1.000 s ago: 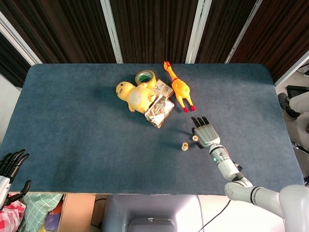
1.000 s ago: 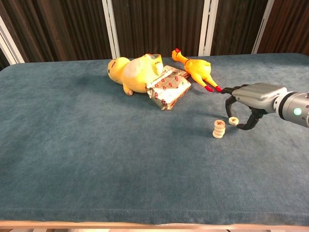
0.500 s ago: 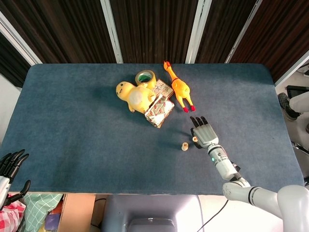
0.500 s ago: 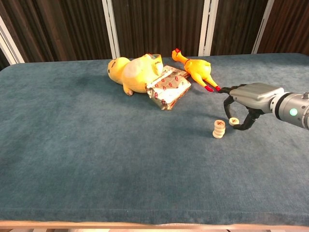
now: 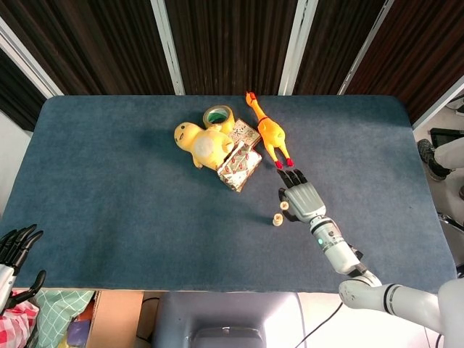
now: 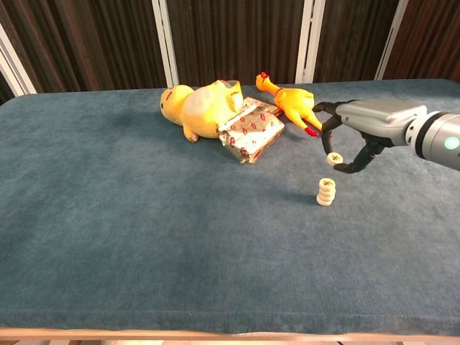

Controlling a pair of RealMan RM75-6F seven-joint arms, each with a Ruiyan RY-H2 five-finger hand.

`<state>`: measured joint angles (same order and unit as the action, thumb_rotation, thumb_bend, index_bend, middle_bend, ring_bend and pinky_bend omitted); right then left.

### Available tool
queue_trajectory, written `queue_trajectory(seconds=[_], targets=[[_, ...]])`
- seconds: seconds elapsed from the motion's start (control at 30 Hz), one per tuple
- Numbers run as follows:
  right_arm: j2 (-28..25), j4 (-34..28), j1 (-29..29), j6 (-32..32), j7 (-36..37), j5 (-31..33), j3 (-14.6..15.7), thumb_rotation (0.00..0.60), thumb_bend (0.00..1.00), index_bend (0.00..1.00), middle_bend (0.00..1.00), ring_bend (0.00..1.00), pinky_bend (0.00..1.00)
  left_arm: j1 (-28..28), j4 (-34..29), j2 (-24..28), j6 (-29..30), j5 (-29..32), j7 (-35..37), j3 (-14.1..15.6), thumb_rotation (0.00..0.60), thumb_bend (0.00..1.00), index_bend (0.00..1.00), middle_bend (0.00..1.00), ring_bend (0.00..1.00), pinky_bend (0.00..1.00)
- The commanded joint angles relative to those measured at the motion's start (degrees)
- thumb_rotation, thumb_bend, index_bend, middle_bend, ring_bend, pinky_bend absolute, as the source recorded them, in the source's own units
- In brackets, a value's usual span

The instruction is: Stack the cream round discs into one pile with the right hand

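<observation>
The right hand (image 6: 343, 141) holds one cream disc (image 6: 334, 159) up, just right of the pile (image 6: 325, 192), so it should go slowly left and set it flat on top.

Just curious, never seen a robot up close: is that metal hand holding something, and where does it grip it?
Yes: the right hand pinches one cream round disc by its edges, lifted above the disc pile.

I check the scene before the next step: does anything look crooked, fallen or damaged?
Nothing stands out. The pile of discs stands upright, and the right hand holds one disc above it.
</observation>
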<state>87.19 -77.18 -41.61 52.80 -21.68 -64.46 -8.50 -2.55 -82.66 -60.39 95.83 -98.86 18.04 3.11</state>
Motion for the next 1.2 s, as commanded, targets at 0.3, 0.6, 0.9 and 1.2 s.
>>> queue_trajectory(seconds=[0.3, 0.6, 0.9, 1.2], targets=[[-1.66, -5.23, -0.73, -2.21, -4.50, 2.70, 1.46, 0.600, 0.47, 0.67, 0.06, 0.00, 0.00, 0.12, 0.18, 0.04, 0.30, -0.13, 0.34, 0.03, 0.600, 0.44, 0.00, 0.00, 0.00, 0.07], [-0.36, -4.26, -1.34, -2.26, -6.36, 4.75, 1.59, 0.600, 0.47, 0.65, 0.06, 0.00, 0.00, 0.03, 0.27, 0.10, 0.14, 0.06, 0.65, -0.06, 0.600, 0.44, 0.00, 0.00, 0.00, 0.07], [-0.45, -4.56, -1.58, -2.44, -7.10, 5.61, 2.11, 0.600, 0.47, 0.57, 0.06, 0.00, 0.00, 0.15, 0.33, 0.09, 0.38, -0.01, 0.78, -0.04, 0.600, 0.44, 0.00, 0.00, 0.00, 0.07], [-1.56, -6.03, -1.20, -1.55, -5.98, 5.02, 2.15, 0.600, 0.47, 0.48, 0.06, 0.00, 0.00, 0.21, 0.35, 0.14, 0.50, 0.04, 0.95, -0.07, 0.600, 0.44, 0.00, 0.00, 0.00, 0.07]])
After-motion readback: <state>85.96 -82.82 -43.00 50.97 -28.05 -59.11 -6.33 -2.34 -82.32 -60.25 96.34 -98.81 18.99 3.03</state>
